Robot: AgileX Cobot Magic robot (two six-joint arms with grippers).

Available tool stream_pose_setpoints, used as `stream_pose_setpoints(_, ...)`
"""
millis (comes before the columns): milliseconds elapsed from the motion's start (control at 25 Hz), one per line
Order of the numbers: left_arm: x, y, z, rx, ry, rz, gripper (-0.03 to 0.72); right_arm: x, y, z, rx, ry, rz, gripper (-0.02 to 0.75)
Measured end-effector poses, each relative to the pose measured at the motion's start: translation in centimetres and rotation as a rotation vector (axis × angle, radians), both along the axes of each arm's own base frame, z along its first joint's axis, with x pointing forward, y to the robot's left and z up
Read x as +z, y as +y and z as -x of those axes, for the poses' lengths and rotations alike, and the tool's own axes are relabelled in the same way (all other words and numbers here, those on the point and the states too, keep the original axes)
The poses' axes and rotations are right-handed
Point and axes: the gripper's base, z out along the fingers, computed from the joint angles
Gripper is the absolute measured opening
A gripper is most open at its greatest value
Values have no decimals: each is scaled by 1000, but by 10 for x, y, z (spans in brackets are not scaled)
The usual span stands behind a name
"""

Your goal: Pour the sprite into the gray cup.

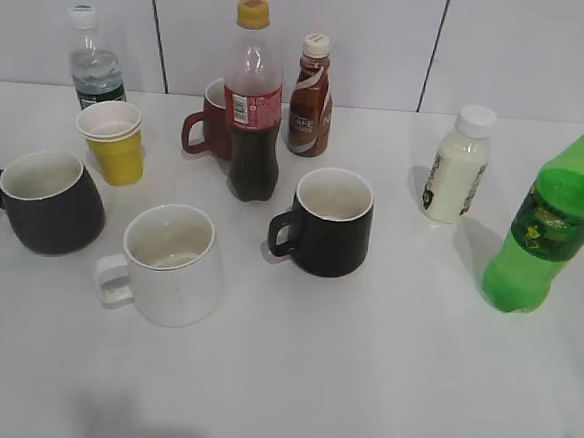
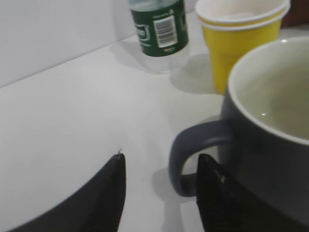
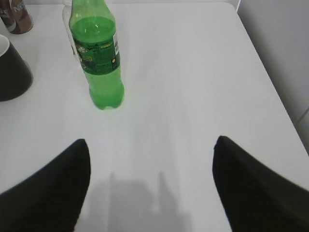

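Note:
The gray cup [image 1: 51, 202] stands at the left of the table, handle pointing left, and fills the right of the left wrist view [image 2: 260, 159]. My left gripper [image 2: 161, 162] is open, low at the table, with its two fingers still short of the cup's handle [image 2: 186, 154]. The sprite [image 1: 552, 222] stands upright at the far right of the table. In the right wrist view it [image 3: 96, 58] is ahead and to the left of my right gripper [image 3: 150, 141], which is wide open, empty and well short of the bottle.
Between the cup and the sprite stand a white mug [image 1: 173, 266], a black mug [image 1: 330, 222] and a cola bottle [image 1: 253, 106]. A yellow paper cup [image 1: 115, 141], water bottle [image 1: 93, 60], red-brown mug [image 1: 211, 118], coffee bottle [image 1: 311, 95] and milk bottle [image 1: 456, 165] stand behind.

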Motion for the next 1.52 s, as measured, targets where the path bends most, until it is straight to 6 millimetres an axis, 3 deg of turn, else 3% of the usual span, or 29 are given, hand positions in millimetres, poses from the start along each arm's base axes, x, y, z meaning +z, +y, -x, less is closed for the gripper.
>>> stream_pose_setpoints(480,-11,-28,-32,-34,40,-33,368,0,0,0,0,0,0,591)
stream_pose_setpoints(680,-25,-31,-36,-46,36,4,347,0,0,0,0,0,0,591)
stream_pose_setpoints(960,-22,-31,-47,-67,-65,38,318,0,0,0,0,0,0,591)
stream_pose_setpoints(1520,-21,-38,-54,-158,-88,20,-4,0,0,0,0,0,1,591)
